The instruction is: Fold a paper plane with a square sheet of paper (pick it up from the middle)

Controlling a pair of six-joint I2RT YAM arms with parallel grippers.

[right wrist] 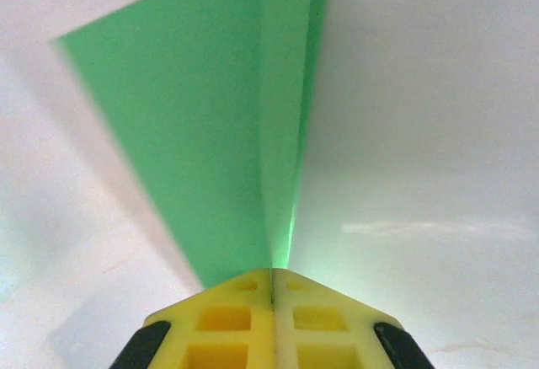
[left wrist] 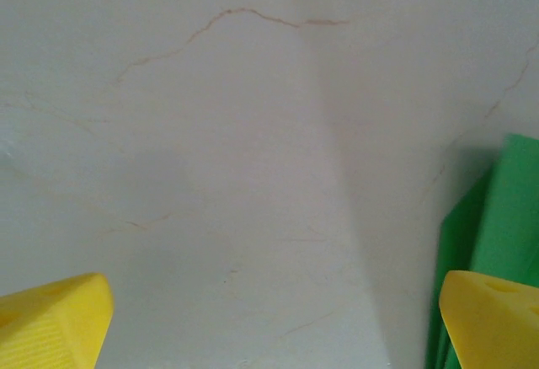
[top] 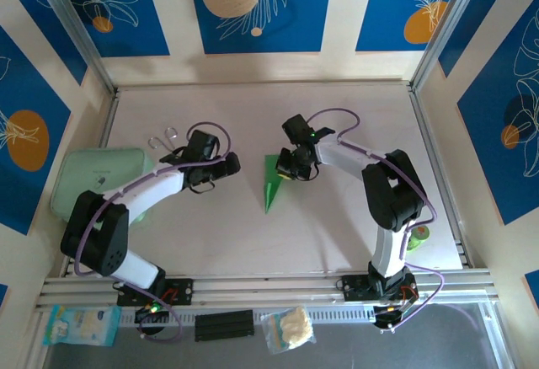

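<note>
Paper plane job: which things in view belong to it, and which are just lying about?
Job:
- folded green paper
- right gripper, shut on the paper
- left gripper, open beside it

Lying about:
- mint pouch
- wire hooks
- small green roll
- clear bag by the front rail

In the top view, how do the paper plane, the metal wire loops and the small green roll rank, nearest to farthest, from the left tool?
From the left tool:
1. paper plane, just to its right, mid-table.
2. metal wire loops, to its left, farther back.
3. small green roll, far right, beyond the right arm.
</note>
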